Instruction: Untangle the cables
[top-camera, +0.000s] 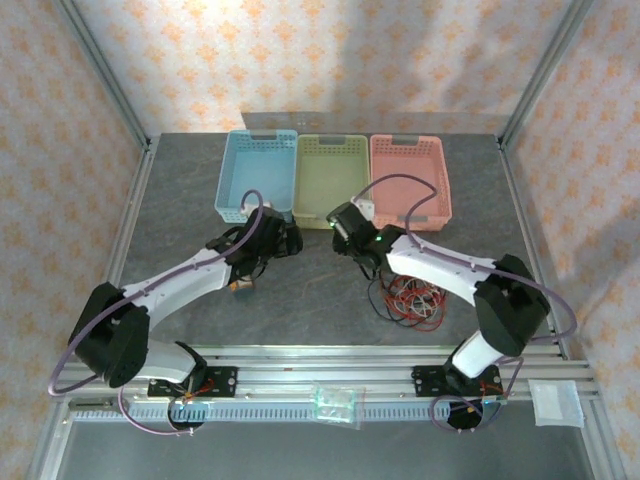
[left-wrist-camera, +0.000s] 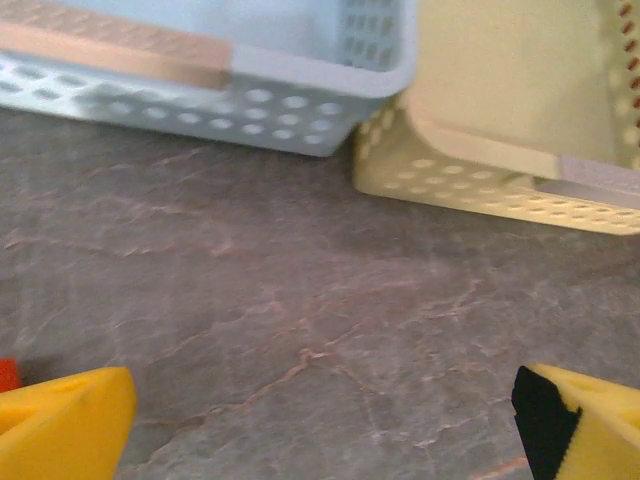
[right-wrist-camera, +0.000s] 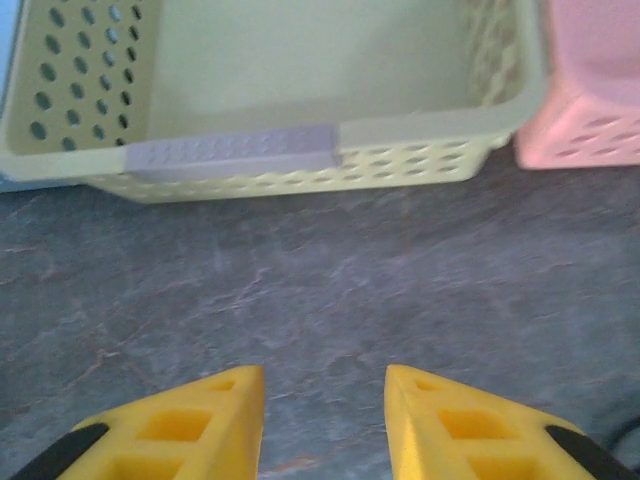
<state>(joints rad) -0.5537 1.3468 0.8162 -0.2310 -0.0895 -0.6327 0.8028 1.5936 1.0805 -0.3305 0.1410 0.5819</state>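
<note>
The cables (top-camera: 412, 298) lie in a tangled heap of red, black and pale loops on the table at the right, partly under my right forearm. My right gripper (top-camera: 338, 222) is up and to the left of the heap, close to the green basket. In the right wrist view its yellow fingers (right-wrist-camera: 220, 420) stand apart over bare table, and the right gripper (right-wrist-camera: 325, 385) is open with nothing in it. My left gripper (top-camera: 290, 240) hovers near the blue basket's front right corner. In the left wrist view the left gripper (left-wrist-camera: 325, 420) is wide open and holds nothing.
Three baskets stand in a row at the back: blue (top-camera: 255, 175), green (top-camera: 330, 170) and pink (top-camera: 410, 175). The blue basket (left-wrist-camera: 250, 80) and the green basket (left-wrist-camera: 480, 170) are close ahead of the left gripper. A small object (top-camera: 243, 285) lies under the left forearm.
</note>
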